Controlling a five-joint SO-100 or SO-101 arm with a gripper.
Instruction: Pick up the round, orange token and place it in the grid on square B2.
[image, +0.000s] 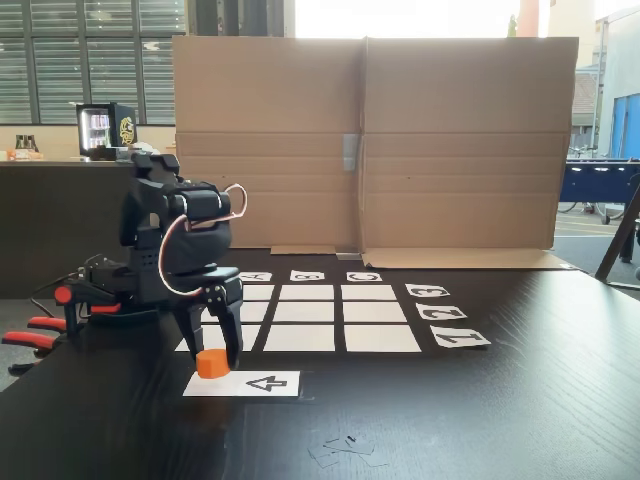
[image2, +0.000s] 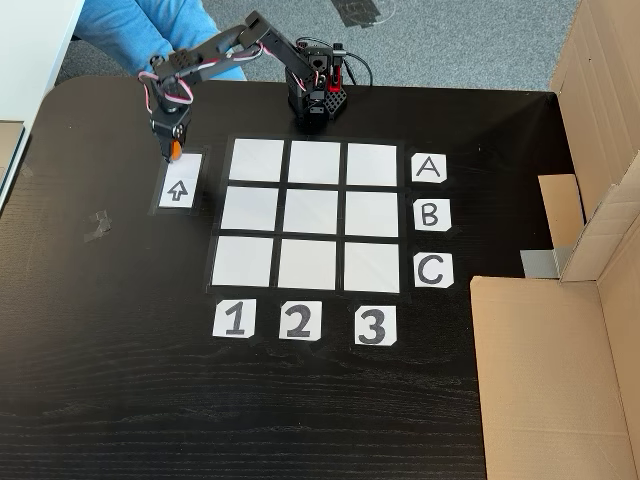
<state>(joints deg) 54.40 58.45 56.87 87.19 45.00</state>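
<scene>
The arm leans out over the left side of the dark table (image: 520, 400), and its jaws (image: 214, 358) hang straight down over the white strip (image: 242, 384) with the black arrow. The token (image: 212, 364) is held over the far-left end of that strip in the low fixed view, and a dark finger (image: 233, 345) stands on each side of it. The jaws are closed on it, the fingers pressing on its sides. It is lifted a little off the paper.

From the high fixed view the jaws (image2: 173, 153) point down at the top of the strip (image2: 178, 182), with a spot of orange (image2: 174, 150) showing just under them. The grid (image2: 313, 215) lies to the right of the strip in that view, and B2 (image2: 312, 211) is its centre cell, well apart from the token, level with the B card (image2: 429, 213) and above the 2 card (image2: 297, 320).

So the move to come turns on this: the token is directly between the fingers, nothing to reach for. I judge that what is needed is to carry it right in the high view, past the first column, to the centre cell. Being round, the token has no long axis to line up.
</scene>
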